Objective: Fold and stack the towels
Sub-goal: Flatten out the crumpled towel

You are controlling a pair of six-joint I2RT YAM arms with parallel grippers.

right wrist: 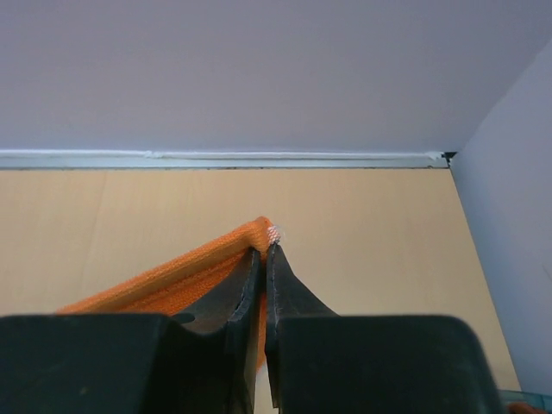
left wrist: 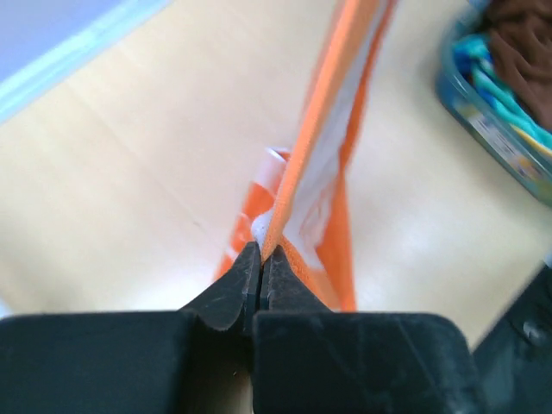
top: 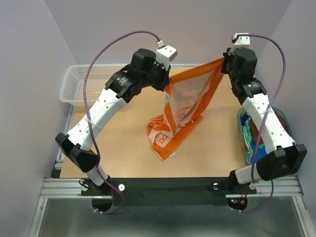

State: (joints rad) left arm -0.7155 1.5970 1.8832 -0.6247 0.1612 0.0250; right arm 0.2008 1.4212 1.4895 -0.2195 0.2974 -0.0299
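Observation:
An orange towel (top: pixel 190 101) with a white pattern hangs in the air over the table, its top edge stretched between both arms and its lower end drooping onto the tabletop. My left gripper (top: pixel 167 85) is shut on the towel's left top corner; the left wrist view has the orange towel (left wrist: pixel 323 129) running up from the pinched gripper (left wrist: pixel 261 252). My right gripper (top: pixel 224 61) is shut on the right top corner, and the orange towel (right wrist: pixel 185 276) shows at the closed gripper (right wrist: pixel 264 252) in the right wrist view. More towels (top: pixel 254 133), brown and blue-green, lie in the tub.
A white mesh basket (top: pixel 79 84) stands at the back left. A translucent blue-green tub (top: pixel 243 131) sits at the right edge under the right arm, and is also seen as the tub (left wrist: pixel 492 129) from the left wrist. Pale walls enclose the table.

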